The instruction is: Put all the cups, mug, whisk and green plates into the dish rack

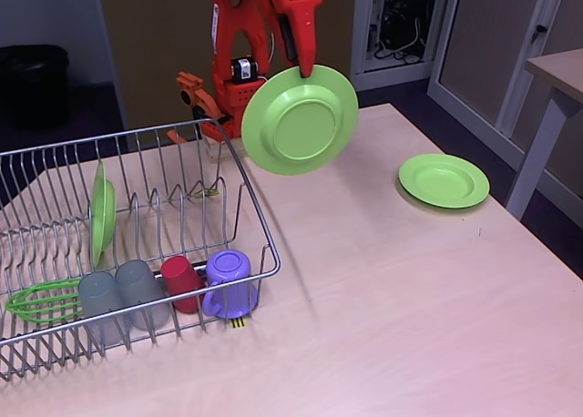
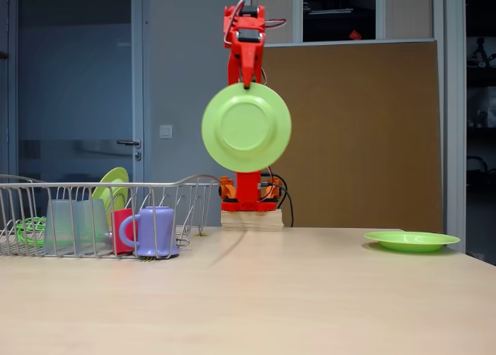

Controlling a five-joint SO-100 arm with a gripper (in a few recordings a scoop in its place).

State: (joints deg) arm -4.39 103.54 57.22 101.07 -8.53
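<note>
A pale wooden table (image 1: 392, 280) stands in an office room with a brown panel (image 2: 364, 130) behind. The dish rack (image 1: 137, 244) sits at its left. Beyond the rack's right end, the gripper (image 1: 306, 71) pinches a green plate (image 1: 300, 120) by its upper rim, hanging upright, underside toward the cameras.

Rack (image 1: 137, 244) left on table (image 1: 383, 308), cups (image 1: 118, 294), mug (image 1: 228, 280) inside; plate (image 1: 444, 180) right.
</note>
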